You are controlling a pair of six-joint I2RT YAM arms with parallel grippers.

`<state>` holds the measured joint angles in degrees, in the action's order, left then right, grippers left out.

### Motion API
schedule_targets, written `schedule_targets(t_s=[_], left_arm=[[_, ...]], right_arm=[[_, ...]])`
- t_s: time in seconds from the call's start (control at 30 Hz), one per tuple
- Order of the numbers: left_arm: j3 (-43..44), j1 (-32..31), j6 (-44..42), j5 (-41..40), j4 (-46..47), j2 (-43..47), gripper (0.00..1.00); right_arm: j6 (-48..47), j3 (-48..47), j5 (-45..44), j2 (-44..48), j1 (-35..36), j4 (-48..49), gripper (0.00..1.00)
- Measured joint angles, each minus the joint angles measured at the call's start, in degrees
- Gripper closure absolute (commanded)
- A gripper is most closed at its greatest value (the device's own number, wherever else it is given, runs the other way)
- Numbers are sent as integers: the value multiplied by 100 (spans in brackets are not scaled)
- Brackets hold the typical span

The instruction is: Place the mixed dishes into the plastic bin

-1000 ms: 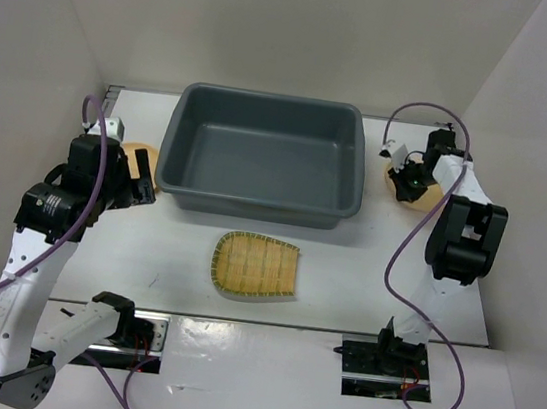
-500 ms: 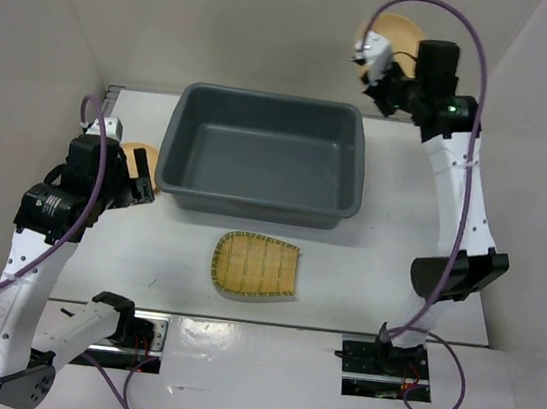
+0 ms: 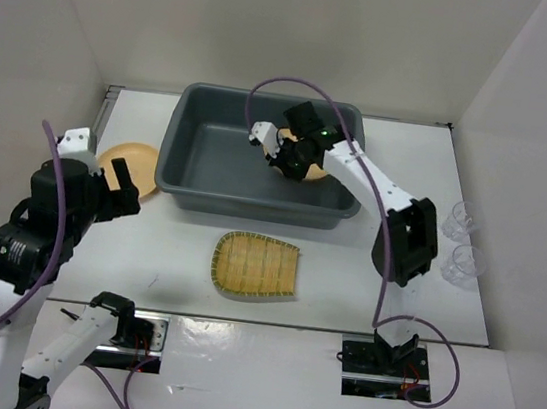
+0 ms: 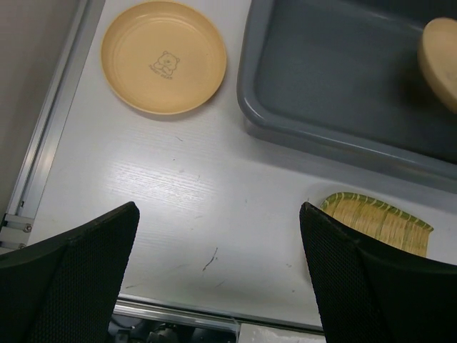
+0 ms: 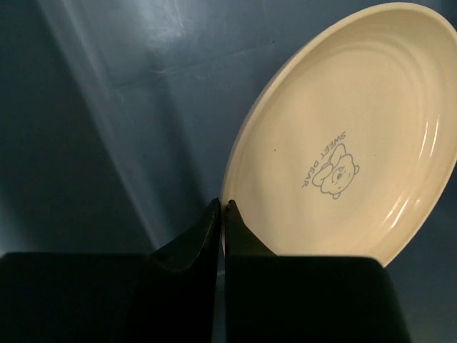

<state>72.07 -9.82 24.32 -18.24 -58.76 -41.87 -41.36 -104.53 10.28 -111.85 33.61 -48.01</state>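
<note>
Grey plastic bin (image 3: 221,157), overhead: far middle of the worktop (image 3: 365,277), open side up.
Right jaws, overhead: reached down into the bin's right half, on the held plate (image 3: 315,177); the grip is hard to read from here.
Left jaws, overhead: raised over the worktop left of the bin, near the loose plate (image 3: 126,159).
Loose plate, overhead: tan, flat on the worktop, just beside the bin's left wall.
Fan dish (image 3: 256,266), overhead: yellow-green, woven grid, flat on the worktop in front of the bin, apart from it.
Glass cups (image 3: 461,221), overhead: two, clear, at the worktop's right edge, well apart from the bin.
Left jaws, left wrist: wide apart, nothing between them.
Loose plate (image 4: 163,56), left wrist: face up, bear print in the centre, clear gap to the bin's corner (image 4: 260,107).
Fan dish (image 4: 378,221), left wrist: only part of it shows.
Right jaws, right wrist: together, clamped on the held plate's rim.
Held plate (image 5: 357,143), right wrist: tilted, bear print visible, over the bin floor (image 5: 107,107); cannot tell if it touches.
</note>
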Motion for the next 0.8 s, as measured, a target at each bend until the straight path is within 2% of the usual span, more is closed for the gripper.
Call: schedule_targets(t_s=[0.13, 0.33, 0.4, 0.47, 0.6, 0.63, 0.73, 0.77, 0.8], left_arm=[[2, 0, 2, -7, -7, 122, 1], [0, 0, 31, -2, -15, -280, 1], [-2, 0, 103, -20, -20, -409, 1], [-9, 0, 166, -70, -24, -503, 1], [-13, 0, 326, -236, -63, -608, 1], [-13, 0, 334, -267, -74, -632, 1], [-11, 22, 350, -376, -94, -772, 1], [-4, 46, 343, -413, -103, -866, 1], [28, 90, 299, -424, -133, -1062, 1]], right_arm=[[24, 7, -247, -610, -7, 133, 100], [17, 9, -573, -868, -7, 385, 100], [-4, 35, -697, -953, -11, 505, 97], [-13, 85, -787, -1027, -11, 551, 76], [-74, 144, -848, -1054, -11, 577, 51], [-101, 144, -848, -1049, -15, 608, 39], [-107, 146, -848, -981, -42, 658, 28], [-48, 144, -848, -914, -44, 671, 17], [39, 144, -837, -804, -48, 686, 13]])
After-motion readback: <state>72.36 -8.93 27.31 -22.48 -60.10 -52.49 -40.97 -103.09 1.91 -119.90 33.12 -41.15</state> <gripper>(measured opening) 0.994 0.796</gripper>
